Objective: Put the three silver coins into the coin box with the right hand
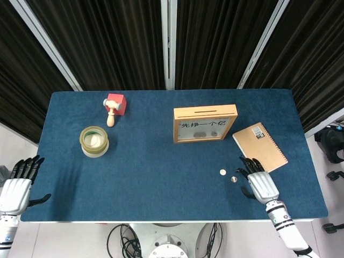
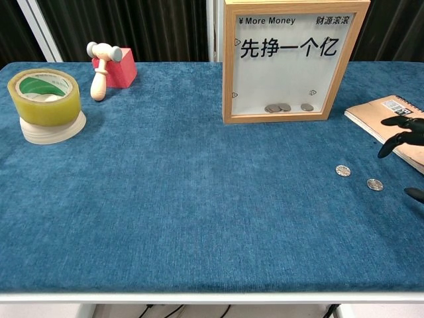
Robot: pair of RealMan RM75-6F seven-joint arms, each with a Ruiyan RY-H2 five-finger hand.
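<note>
Two silver coins lie on the blue cloth, one [image 1: 222, 172] [image 2: 342, 171] to the left of the other [image 1: 234, 179] [image 2: 375, 185]. The wooden coin box [image 1: 205, 123] [image 2: 287, 59] stands upright behind them, with several coins resting at the bottom behind its clear front. My right hand [image 1: 257, 180] [image 2: 404, 136] hovers just right of the coins, fingers spread and holding nothing; the chest view catches only its dark fingertips at the right edge. My left hand [image 1: 19, 183] is open beyond the table's front left corner.
A brown spiral notebook [image 1: 260, 145] [image 2: 392, 126] lies right of the box, close to my right hand. At the left are a roll of yellow tape [image 1: 94, 141] [image 2: 44, 99] and a red block with a small wooden mallet [image 1: 114, 106] [image 2: 109, 65].
</note>
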